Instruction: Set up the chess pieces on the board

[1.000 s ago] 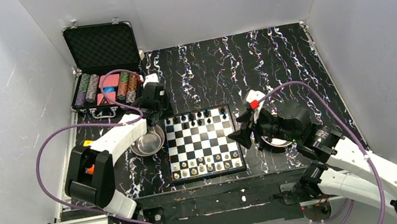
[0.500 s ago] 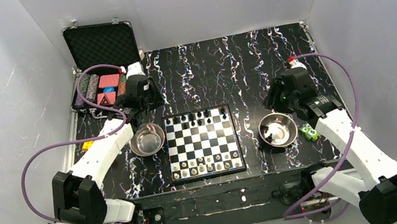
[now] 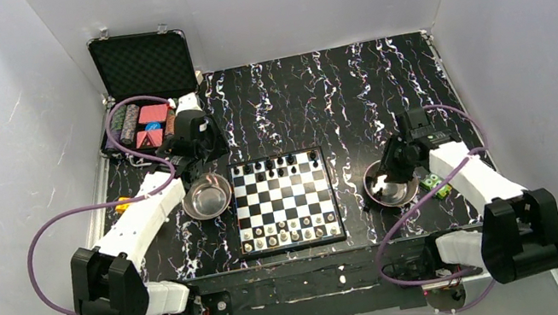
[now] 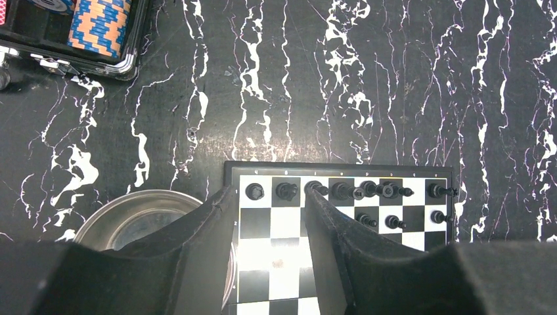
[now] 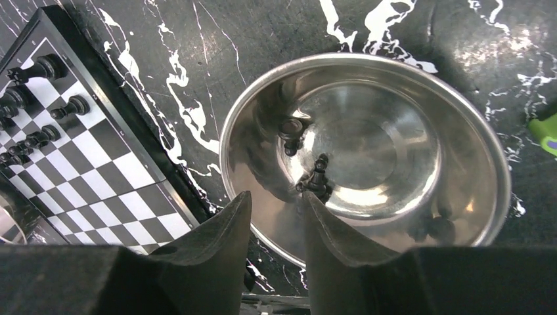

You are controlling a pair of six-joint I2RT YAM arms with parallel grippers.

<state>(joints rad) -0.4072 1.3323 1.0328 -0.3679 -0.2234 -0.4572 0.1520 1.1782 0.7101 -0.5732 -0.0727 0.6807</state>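
The board (image 3: pixel 284 201) lies at the table's middle, with black chess pieces (image 3: pixel 275 162) on its far rows and pale ones (image 3: pixel 288 230) on its near rows. My left gripper (image 3: pixel 202 160) hangs open over the board's far-left corner; in the left wrist view its fingers (image 4: pixel 210 223) straddle bare squares near the black back row (image 4: pixel 341 190). My right gripper (image 3: pixel 390 168) is open above the right steel bowl (image 3: pixel 411 186), which holds a few black pieces (image 5: pixel 318 177). Nothing sits between its fingertips (image 5: pixel 315 216).
A second steel bowl (image 3: pixel 207 197) stands left of the board. An open black case (image 3: pixel 142 64) with poker chips sits at the far left. A green block (image 3: pixel 434 183) lies right of the right bowl and a small orange thing (image 3: pixel 122 205) by the left edge.
My right arm swung out to the far right, then came back down over the right bowl with its jaws narrowing. My left arm shifted only a little.
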